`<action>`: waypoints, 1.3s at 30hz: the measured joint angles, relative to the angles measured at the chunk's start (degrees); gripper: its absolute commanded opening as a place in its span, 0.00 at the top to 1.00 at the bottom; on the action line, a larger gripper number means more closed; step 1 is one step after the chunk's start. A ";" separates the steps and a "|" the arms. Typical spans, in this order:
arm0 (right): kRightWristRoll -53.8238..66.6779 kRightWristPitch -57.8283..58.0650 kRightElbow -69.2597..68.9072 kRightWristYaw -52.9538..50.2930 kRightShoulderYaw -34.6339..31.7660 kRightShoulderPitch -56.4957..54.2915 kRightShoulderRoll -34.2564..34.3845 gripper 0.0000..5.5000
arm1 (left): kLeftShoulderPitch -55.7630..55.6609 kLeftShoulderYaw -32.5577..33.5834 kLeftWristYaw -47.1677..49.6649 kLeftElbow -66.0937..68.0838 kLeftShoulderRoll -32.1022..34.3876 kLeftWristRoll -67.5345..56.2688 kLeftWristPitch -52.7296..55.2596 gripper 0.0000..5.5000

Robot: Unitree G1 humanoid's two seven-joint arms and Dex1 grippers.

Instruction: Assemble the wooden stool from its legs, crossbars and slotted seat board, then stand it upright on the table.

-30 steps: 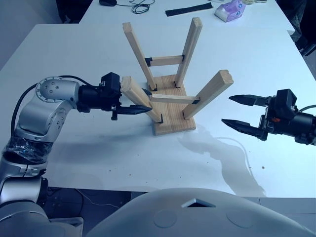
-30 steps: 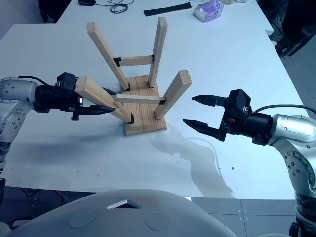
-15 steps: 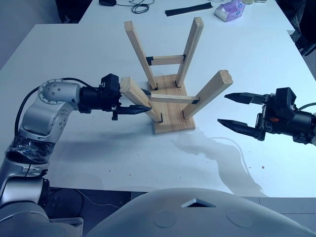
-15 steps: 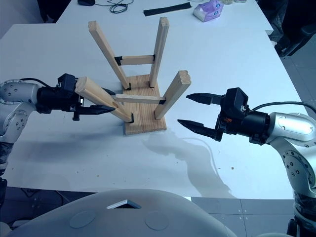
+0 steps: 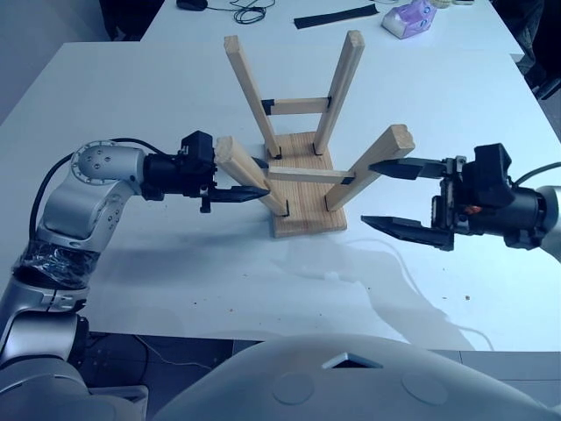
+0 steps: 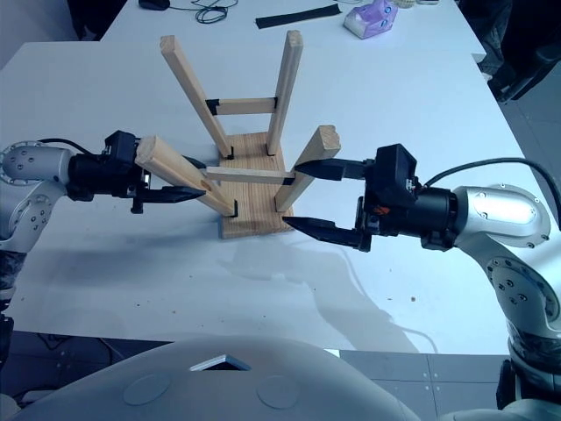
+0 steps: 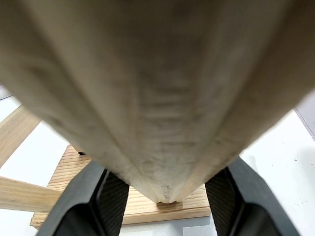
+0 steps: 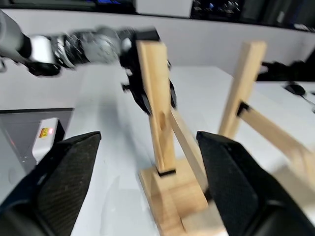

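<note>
Stool (image 5: 302,175) upside down mid-table (image 5: 175,263), seat board (image 5: 307,219) flat on it, four legs up. Left hand (image 5: 259,186) clenched on near-left leg (image 5: 230,156). Right hand (image 5: 368,192) released, fingers spread wide just beside near-right leg (image 5: 381,158).

White table (image 5: 131,88); beyond it: black strip (image 5: 334,17), purple pack (image 5: 408,19), cable (image 5: 250,12), mouse (image 5: 191,4).

Splayed legs crowd the middle, with bare table around them

The stool's (image 5: 302,189) four legs and crossbars (image 5: 298,107) bar the way over the board (image 5: 307,224). The left gripper (image 5: 250,180) clamps the near-left leg (image 5: 250,175), and the right gripper (image 5: 368,191) is spread wide at the near-right leg (image 5: 372,167). The table (image 5: 219,272) is bare in front and to each side. Cables (image 5: 250,10) and a strip (image 5: 335,16) lie far back.
</note>
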 measured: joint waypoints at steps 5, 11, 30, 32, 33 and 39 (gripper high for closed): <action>2.75 2.33 -1.38 -4.12 4.28 -10.66 0.47 0.39 | 0.02 -0.20 0.37 -0.08 -0.05 0.00 -0.05 0.63; -0.80 5.21 3.91 -8.45 11.52 -31.09 3.94 0.55 | 0.04 -0.41 0.83 -0.36 -0.10 0.00 -0.09 0.63; -41.69 -19.67 51.81 11.21 40.78 -58.38 20.02 0.59 | 0.58 -0.63 2.34 -1.51 -0.17 0.00 -0.08 0.63; -44.11 -22.38 55.67 13.47 42.50 -58.36 21.68 0.59 | 0.53 -0.67 2.33 -1.52 -0.16 0.00 -0.08 0.63; -45.03 -23.16 57.16 14.54 42.84 -58.33 22.44 0.59 | 0.51 -0.68 2.33 -1.52 -0.16 0.00 -0.08 0.63; -46.96 -24.89 59.87 23.41 44.85 -57.26 24.61 0.59 | 0.63 -0.72 2.55 -1.79 -0.16 0.00 -0.07 0.63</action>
